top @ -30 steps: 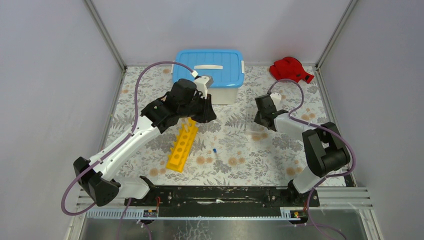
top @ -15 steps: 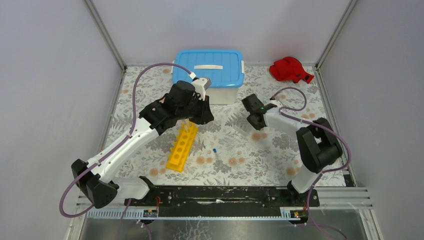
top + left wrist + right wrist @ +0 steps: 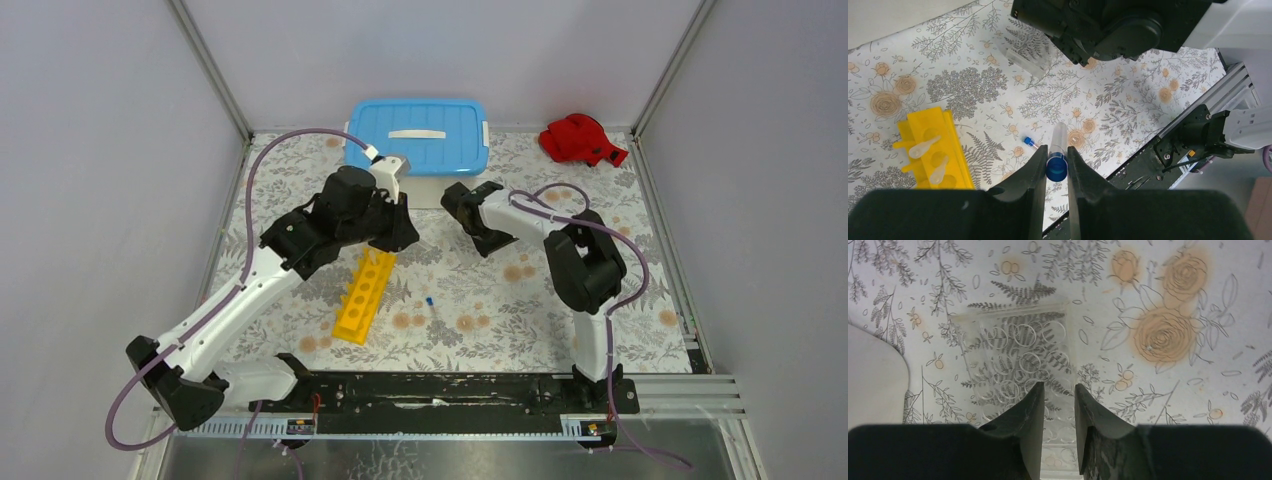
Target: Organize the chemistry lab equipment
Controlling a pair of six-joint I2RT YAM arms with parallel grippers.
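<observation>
Gripping a clear tube with a blue cap [image 3: 1058, 134] near its capped end, the left tool [image 3: 1056, 150] is closed on it, and the tube is held in the air above the flowered tabletop [image 3: 500, 320], pointed away from the wrist camera. The yellow rack [image 3: 363, 293] is laid slanted on the tabletop in front of the left arm, and its far end is found just under this tool. Two small clear tubes [image 3: 924, 146] are seen in the holes at one end of this rack. One more small blue-capped tube [image 3: 428, 300] is laid alone on the tabletop, near the right side of the yellow rack and apart from it. The right tool [image 3: 1058, 390] is held low over a clear plastic rack [image 3: 1018, 350] with round holes, which is laid flat beside the white tub with a blue lid [image 3: 420, 150]. Its fingers [image 3: 1033, 410] are set a little apart; whether the clear plastic rack is gripped cannot be told. A red cloth [image 3: 580, 140] is seen in the far right corner.
</observation>
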